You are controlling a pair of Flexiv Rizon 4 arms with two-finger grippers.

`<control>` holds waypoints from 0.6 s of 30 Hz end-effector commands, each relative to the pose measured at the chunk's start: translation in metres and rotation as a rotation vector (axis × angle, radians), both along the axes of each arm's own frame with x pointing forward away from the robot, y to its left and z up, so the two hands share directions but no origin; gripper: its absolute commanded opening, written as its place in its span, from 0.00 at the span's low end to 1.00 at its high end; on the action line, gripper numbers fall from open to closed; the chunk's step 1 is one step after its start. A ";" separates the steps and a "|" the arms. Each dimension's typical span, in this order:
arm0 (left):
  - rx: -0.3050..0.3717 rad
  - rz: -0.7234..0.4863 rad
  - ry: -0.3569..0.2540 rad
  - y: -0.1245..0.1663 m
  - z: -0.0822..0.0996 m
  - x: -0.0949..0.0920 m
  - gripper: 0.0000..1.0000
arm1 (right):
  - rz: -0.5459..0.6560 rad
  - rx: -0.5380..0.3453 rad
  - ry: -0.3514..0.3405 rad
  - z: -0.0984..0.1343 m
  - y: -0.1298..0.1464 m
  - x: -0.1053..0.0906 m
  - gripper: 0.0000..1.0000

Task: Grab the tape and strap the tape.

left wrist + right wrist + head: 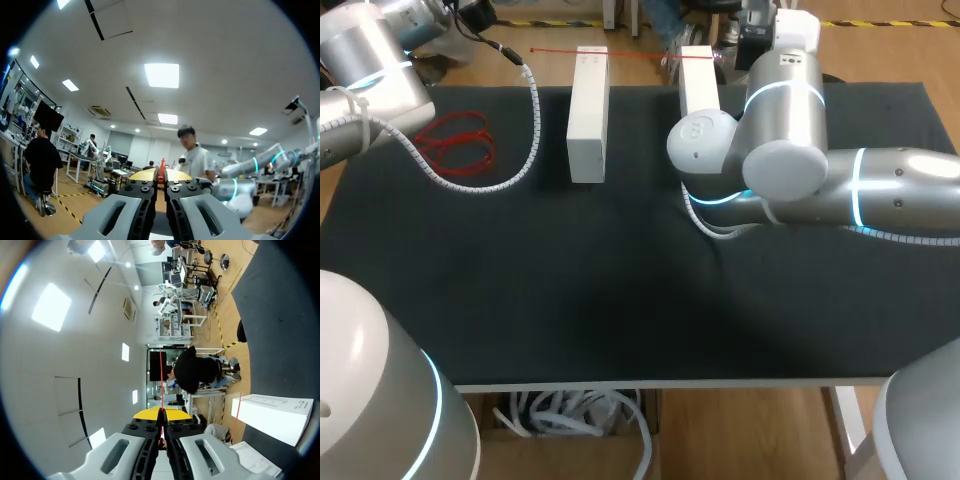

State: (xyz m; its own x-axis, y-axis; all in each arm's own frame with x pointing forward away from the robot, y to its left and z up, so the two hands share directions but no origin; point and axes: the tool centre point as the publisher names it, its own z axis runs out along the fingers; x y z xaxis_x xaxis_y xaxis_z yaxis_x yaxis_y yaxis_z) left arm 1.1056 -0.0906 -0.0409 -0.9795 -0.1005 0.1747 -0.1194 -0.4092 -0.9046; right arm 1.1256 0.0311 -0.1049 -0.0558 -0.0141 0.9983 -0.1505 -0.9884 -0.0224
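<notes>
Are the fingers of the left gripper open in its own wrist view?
No, the left gripper has both fingers pressed together on a piece of red tape.

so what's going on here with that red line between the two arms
One thin red tape runs straight across the far ends of the left white block and the right white block on the black table. The left gripper is shut but not at either end, the right gripper is shut near the right end. A loose red bundle lies near the left arm.
</notes>
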 end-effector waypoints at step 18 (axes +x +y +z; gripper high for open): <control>0.531 -0.070 -0.233 0.000 0.003 -0.008 0.00 | 0.000 -0.032 0.009 0.000 -0.002 -0.011 0.00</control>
State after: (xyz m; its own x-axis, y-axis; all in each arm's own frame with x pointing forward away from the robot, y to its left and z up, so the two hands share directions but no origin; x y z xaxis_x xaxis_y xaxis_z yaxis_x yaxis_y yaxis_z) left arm 1.0974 -0.0945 -0.0464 -0.9942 -0.0997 -0.0397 0.0517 -0.1209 -0.9913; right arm 1.1180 0.0311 -0.1082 -0.0566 0.0154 0.9983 -0.1546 -0.9879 0.0065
